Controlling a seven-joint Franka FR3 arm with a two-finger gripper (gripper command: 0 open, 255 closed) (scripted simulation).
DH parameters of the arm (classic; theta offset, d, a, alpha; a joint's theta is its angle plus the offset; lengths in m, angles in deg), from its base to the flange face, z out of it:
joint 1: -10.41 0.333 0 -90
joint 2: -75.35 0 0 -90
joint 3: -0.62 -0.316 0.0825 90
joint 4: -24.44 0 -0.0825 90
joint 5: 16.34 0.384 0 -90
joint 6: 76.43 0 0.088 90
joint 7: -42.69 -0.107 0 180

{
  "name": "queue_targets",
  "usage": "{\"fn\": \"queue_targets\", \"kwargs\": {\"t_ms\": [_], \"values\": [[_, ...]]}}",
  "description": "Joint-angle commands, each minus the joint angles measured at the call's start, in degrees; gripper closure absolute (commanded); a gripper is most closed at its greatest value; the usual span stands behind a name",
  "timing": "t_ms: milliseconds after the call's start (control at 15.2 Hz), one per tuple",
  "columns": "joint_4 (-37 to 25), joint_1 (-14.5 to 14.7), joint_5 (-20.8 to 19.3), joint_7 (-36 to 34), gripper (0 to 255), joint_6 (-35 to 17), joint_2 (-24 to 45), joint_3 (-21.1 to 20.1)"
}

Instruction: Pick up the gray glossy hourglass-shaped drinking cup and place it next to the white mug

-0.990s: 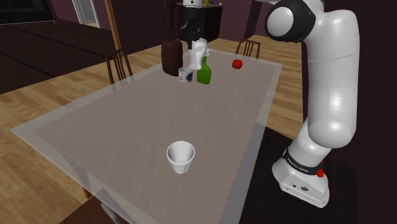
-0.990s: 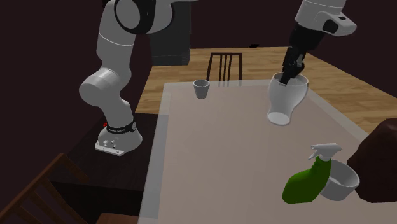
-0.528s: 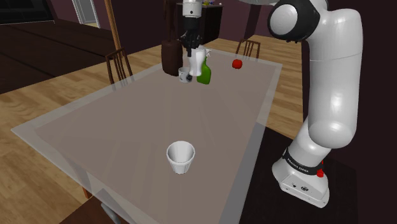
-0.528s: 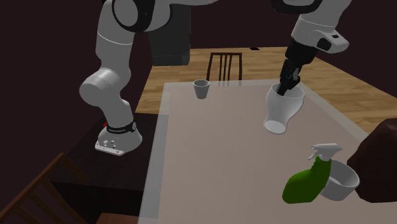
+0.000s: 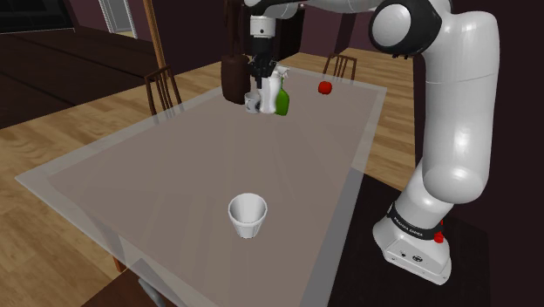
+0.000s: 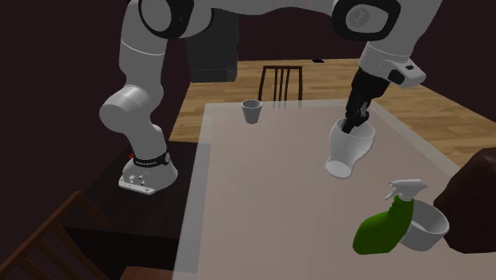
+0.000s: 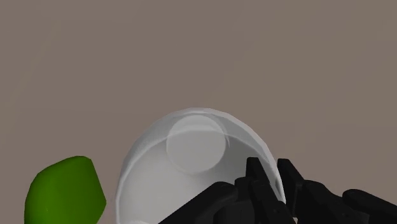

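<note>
Gripper (image 6: 348,125) was clamped on the rim of the hourglass-shaped cup (image 6: 347,149), one finger (image 7: 256,180) inside the mouth and the other outside the wall, jaws closed on the wall between them. The cup rendered pale grey-white and glossy, and in the second exterior view it hung tilted under the hand, base toward the table (image 6: 262,199); couldn't tell whether the base touched the top. Wrist view looked down into the cup (image 7: 191,159), round bottom visible, gripper (image 7: 272,181) at its rim, the green spray bottle (image 7: 63,191) just beside it. Location: far end of the table in the shoulder view, cup (image 5: 268,94) below the gripper (image 5: 258,74), right in front of the spray bottle (image 5: 282,100) and next to a small grey bowl (image 5: 251,103), with a dark brown object (image 5: 233,78) close by near the far corner and a small red object (image 5: 324,87) further along the far edge. The white mug (image 5: 248,215) stood upright near the table's opposite end, on the stand's side, well apart from the cup. In the second exterior view the mug (image 6: 252,110) sat near the far edge in front of a chair (image 6: 280,82), while the spray bottle (image 6: 387,223) and bowl (image 6: 423,225) touched each other near the near edge
</note>
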Motion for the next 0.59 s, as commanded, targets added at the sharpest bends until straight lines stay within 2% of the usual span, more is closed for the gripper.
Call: {"fn": "queue_targets", "kwargs": {"t_ms": [0,528], "values": [[1.87,0.14,0.0,0.14,255,-1.77,-0.17,-0.02],[7.18,0.38,0.24,0.83,255,-7.59,0.4,-0.12]]}}
